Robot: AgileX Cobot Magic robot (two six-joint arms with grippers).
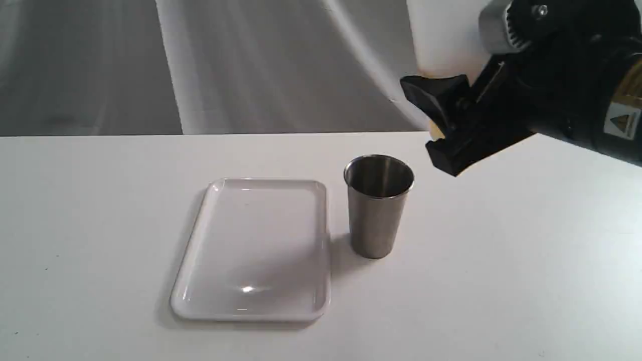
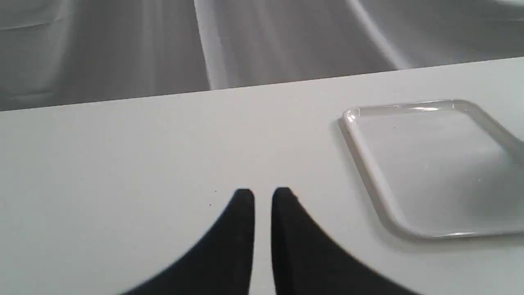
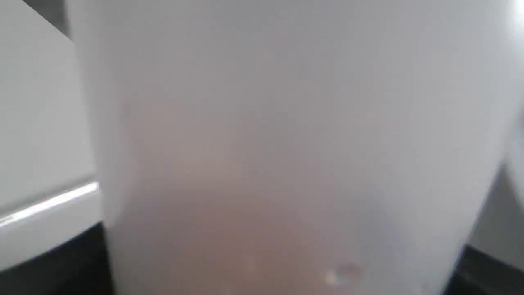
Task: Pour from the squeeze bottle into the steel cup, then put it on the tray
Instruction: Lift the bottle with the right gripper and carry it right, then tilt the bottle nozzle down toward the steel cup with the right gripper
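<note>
The steel cup (image 1: 377, 205) stands upright on the white table, just right of the white tray (image 1: 261, 306). My right gripper (image 1: 442, 125) is shut on the squeeze bottle (image 1: 444, 40) and holds it in the air above and to the right of the cup. The bottle's nozzle is cut off by the top of the exterior view. In the right wrist view the whitish bottle (image 3: 286, 143) fills the frame, with an amber tint low down. My left gripper (image 2: 263, 198) hovers low over bare table, shut and holding nothing, with the tray (image 2: 368, 172) off to one side.
The white table (image 1: 501, 281) ends at a far edge, with a grey draped backdrop (image 1: 251, 65) behind it. The tray holds nothing. My right arm's black body (image 1: 577, 75) takes up the upper right of the exterior view.
</note>
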